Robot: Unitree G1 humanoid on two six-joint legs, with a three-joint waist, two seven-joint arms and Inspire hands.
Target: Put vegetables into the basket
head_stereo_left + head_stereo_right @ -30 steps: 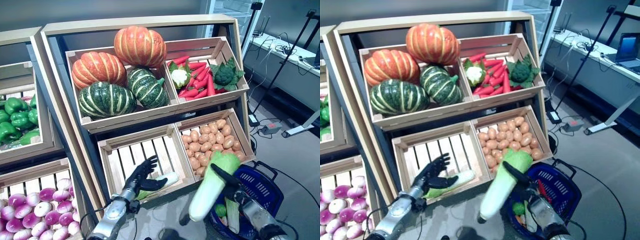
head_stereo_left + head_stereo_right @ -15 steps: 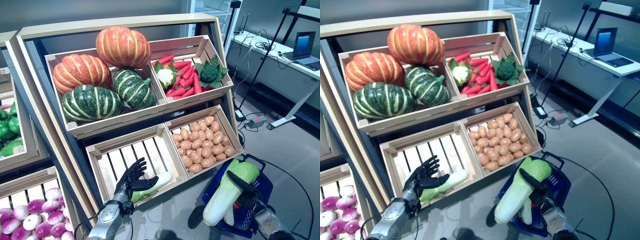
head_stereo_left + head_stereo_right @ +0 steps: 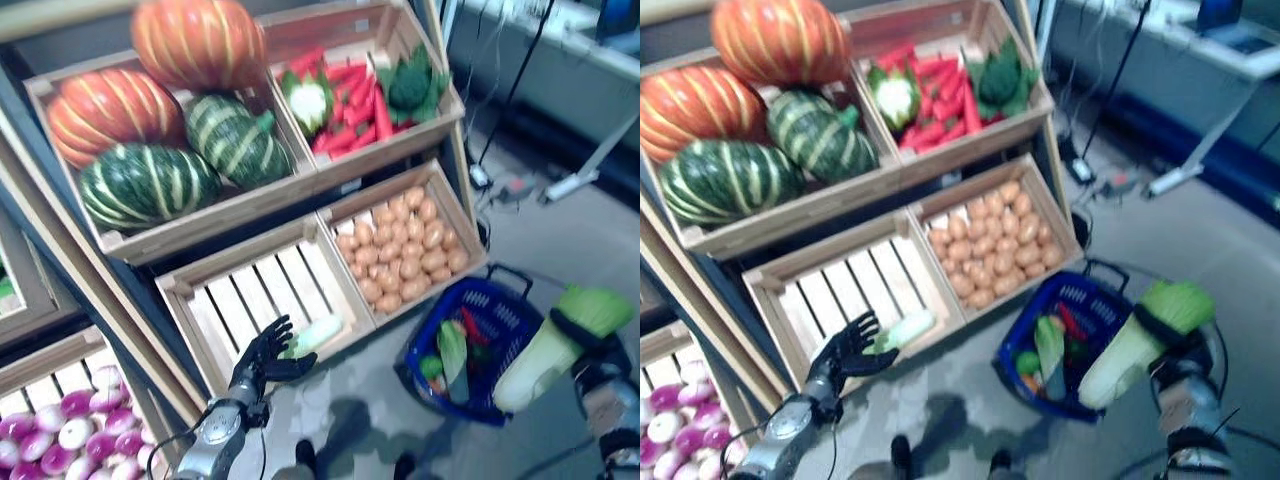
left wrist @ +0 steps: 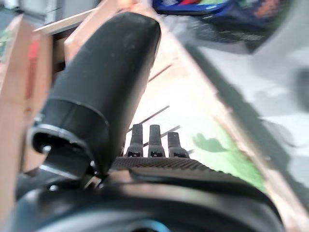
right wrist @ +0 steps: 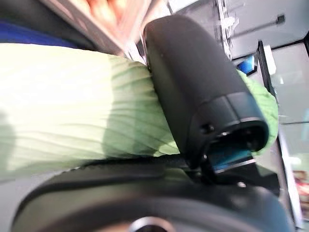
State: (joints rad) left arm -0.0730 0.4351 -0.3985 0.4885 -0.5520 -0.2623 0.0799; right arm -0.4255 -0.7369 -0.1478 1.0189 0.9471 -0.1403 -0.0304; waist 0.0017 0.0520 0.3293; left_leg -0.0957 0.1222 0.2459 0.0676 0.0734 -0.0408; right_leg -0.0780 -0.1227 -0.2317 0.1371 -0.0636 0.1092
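At the lower right of the frame the right robot hand is wrapped round a long cabbage, thumb across the leafy green end; the cabbage tilts, its pale stalk end pointing down and left, just beside the right rim of the blue basket. The cabbage is outside the basket and above the floor. The basket sits on the floor at lower centre-right and already holds some vegetables: a pale green one, something red and a small green one show, but the count is unclear.

At the lower left the left robot hand has its fingers spread and straight, holding nothing, over the front edge of a slatted wooden crate. One pale green vegetable lies in that crate's front right corner, just beside the fingertips; whether they touch it cannot be told.

Four pumpkins fill the upper left crate: two orange and two dark green striped. The crate to its right holds red carrots, one cauliflower and one broccoli. The centre-right crate is full of potatoes. Purple and white onions lie at the far lower left.

Open floor lies between the crates' front edge and the basket.
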